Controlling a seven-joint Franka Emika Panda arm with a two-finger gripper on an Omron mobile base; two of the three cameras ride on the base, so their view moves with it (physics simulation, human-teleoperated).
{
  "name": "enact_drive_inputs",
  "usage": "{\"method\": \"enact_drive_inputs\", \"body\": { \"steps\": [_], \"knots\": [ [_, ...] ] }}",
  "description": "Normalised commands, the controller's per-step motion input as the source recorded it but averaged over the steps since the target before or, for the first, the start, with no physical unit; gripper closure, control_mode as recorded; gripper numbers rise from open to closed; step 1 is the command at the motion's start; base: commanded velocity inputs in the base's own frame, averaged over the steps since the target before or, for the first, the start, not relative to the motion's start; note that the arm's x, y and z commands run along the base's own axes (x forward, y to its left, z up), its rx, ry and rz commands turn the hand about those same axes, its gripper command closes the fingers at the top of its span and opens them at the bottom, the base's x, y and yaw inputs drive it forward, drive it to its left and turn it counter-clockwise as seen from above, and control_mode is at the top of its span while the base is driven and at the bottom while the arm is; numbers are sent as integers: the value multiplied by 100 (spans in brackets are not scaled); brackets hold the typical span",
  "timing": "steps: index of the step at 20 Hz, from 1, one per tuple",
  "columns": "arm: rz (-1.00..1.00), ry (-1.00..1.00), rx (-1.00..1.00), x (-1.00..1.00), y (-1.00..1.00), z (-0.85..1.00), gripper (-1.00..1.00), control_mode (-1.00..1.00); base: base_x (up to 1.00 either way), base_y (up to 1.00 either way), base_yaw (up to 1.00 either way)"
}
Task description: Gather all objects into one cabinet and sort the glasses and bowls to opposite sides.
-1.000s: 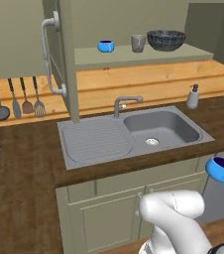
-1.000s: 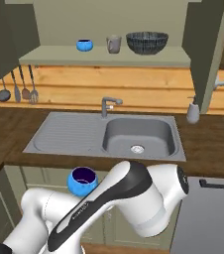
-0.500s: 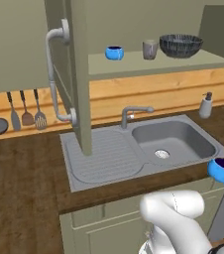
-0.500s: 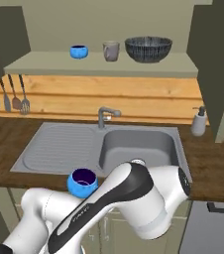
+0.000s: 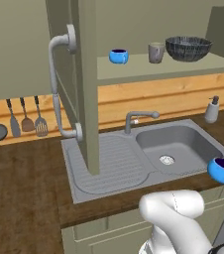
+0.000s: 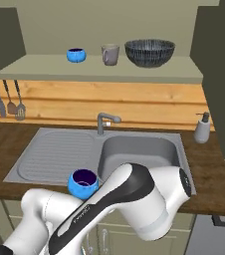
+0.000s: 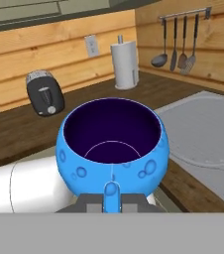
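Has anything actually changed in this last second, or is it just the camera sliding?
Mostly the camera: the base drove, shifting the whole scene. The gripper stays shut on the blue mug. On the shelf, the small blue mug, glass and dark bowl kept their order.

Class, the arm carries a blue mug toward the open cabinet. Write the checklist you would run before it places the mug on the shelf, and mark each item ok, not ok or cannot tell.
1. Claw shut on the carried blue mug: ok.
2. Carried mug upright, opening upward: ok.
3. Cabinet door swung open, shelf reachable: ok.
4. Free space on the shelf left of the small blue mug: ok.
5. Tumbler apart from the bowls' side: ok; it stands between the small blue mug and the wide dark bowl.
6. Carried mug raised to shelf height: not ok; it hangs at counter level in front of the sink.
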Motion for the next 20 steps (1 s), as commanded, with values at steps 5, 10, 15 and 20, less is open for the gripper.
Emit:
{"method": "enact_drive_inputs", "body": {
  "steps": [5, 10, 15, 20],
  "knots": [
    [0, 0, 0, 0, 0, 0, 100, 100, 43, 6, 0],
    [0, 0, 0, 0, 0, 0, 100, 100, 0, 0, 0],
    [0, 0, 0, 0, 0, 0, 100, 100, 0, 0, 0],
    [-3, 5, 0, -1, 4, 0, 100, -100, 0, 0, 0]
  ]
}}
